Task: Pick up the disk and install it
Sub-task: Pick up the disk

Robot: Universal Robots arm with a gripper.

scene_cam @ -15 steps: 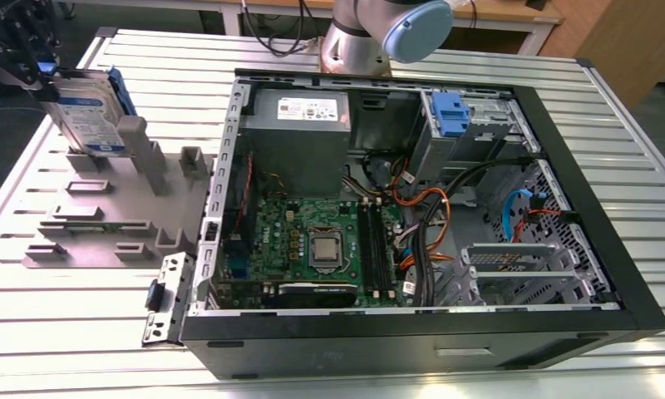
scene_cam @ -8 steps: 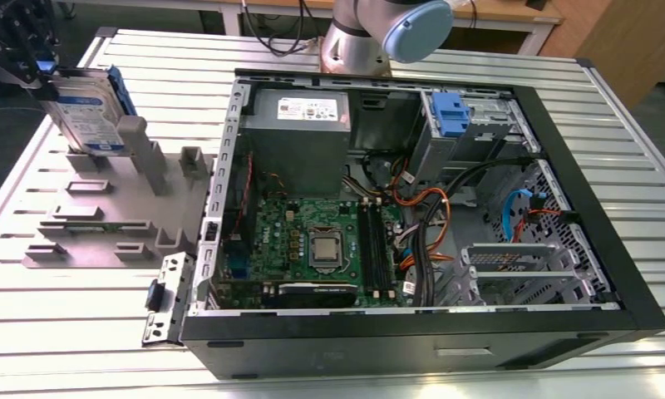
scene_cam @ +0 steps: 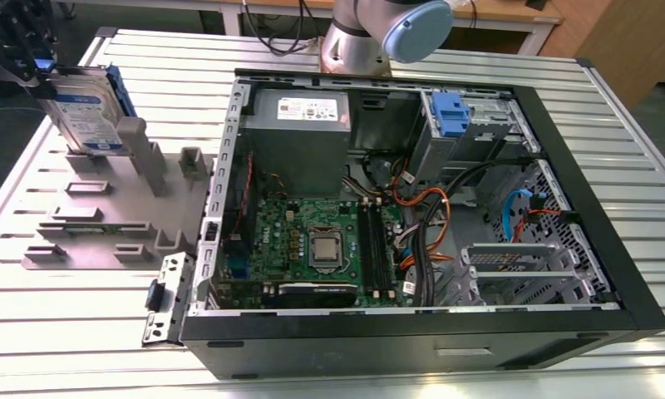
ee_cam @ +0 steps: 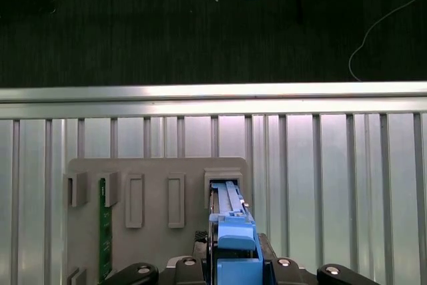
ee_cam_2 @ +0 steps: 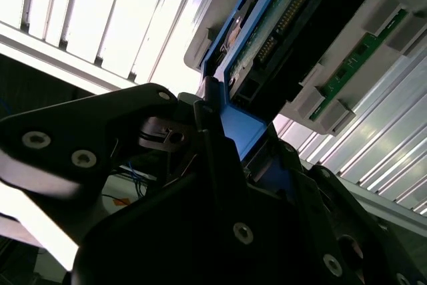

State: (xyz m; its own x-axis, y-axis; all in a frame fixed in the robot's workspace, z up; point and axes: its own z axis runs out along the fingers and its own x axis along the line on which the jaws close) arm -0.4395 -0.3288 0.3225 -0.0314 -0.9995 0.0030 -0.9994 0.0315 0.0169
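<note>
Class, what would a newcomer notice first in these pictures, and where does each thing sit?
The open computer case sits in the middle of the exterior view, its green motherboard bared. At that view's left, the disk stands upright in a grey holder, with the pincer closed on its blue frame.

Leaving bare ribbed table point(scene_cam: 77, 332) open across the exterior view's lower left, beside the grey holder point(scene_cam: 100, 224). Crowding the holder's upper-left corner with the disk point(scene_cam: 89, 116) standing upright in a slot, the gripper point(scene_cam: 36, 71) clamping its top. Walling off the centre and right with the open computer case point(scene_cam: 399, 345). Cluttering the case's middle with cables point(scene_cam: 427, 204). Keeping open air over the drive bay point(scene_cam: 488, 120) at upper right, just beside a blue bracket point(scene_cam: 449, 112).
</note>
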